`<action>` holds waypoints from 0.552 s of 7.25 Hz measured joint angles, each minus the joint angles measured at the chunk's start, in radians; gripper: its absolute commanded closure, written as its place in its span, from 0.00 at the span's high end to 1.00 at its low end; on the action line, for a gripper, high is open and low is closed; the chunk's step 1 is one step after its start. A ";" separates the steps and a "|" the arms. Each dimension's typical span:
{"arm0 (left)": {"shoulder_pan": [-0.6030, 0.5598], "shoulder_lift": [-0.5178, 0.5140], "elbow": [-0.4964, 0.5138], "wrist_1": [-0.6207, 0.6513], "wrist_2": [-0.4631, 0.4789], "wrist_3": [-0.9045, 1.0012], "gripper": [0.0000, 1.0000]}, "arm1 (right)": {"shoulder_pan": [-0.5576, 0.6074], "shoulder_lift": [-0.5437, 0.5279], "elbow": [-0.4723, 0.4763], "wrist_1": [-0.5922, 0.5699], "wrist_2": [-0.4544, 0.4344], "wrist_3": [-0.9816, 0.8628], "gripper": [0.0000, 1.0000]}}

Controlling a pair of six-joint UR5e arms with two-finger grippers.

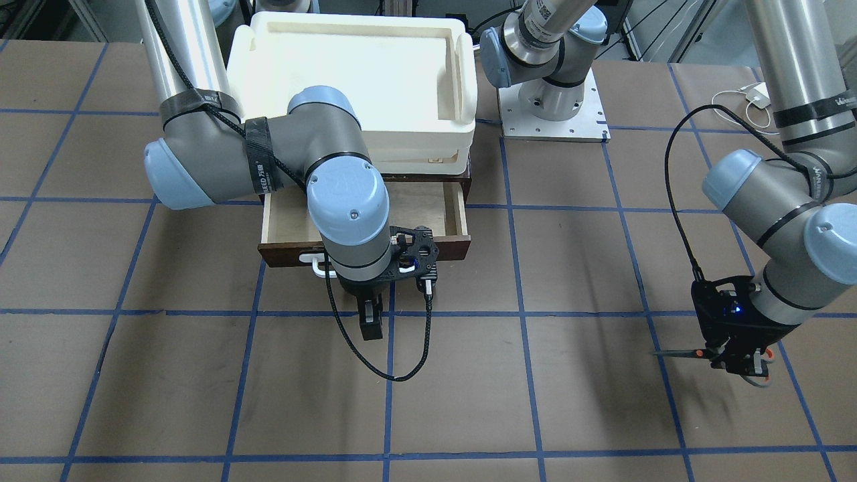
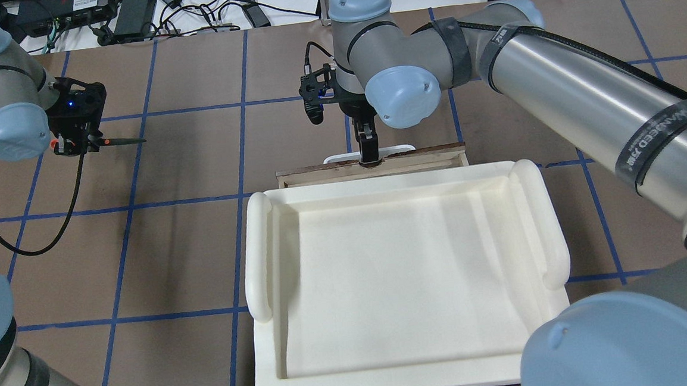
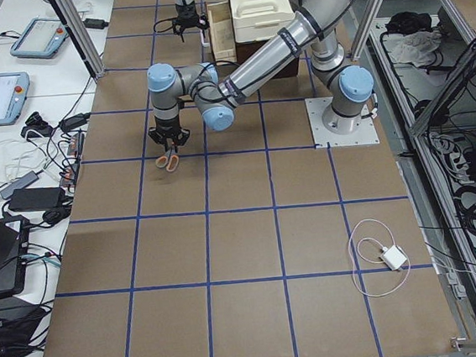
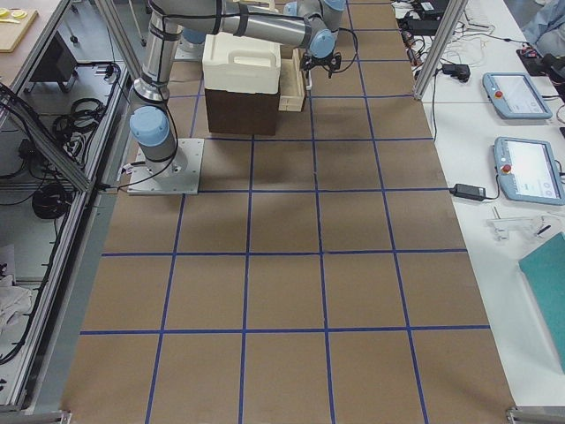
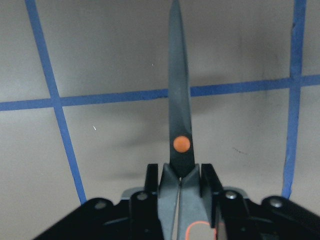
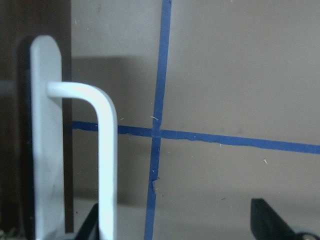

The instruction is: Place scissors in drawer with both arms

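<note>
My left gripper is shut on the scissors near the handles and holds them level well above the table, far to the side of the drawer. In the left wrist view the closed dark blades point forward from the gripper. In the overhead view the gripper holds them with the scissors' tip toward the table's middle. The drawer stands pulled open and its pale inside is bare. My right gripper is open at its white bar handle.
A cream plastic tray sits on top of the brown cabinet behind the drawer. An arm's base plate is bolted beside it. A white charger with cable lies at the table's edge.
</note>
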 measured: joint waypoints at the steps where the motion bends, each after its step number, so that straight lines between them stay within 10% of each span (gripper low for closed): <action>1: 0.000 -0.001 0.000 0.000 0.000 0.000 0.00 | -0.006 0.011 -0.013 -0.003 0.000 -0.008 1.00; 4: 0.000 -0.001 0.000 0.000 -0.001 0.000 0.00 | -0.037 0.026 -0.042 -0.021 0.004 -0.046 1.00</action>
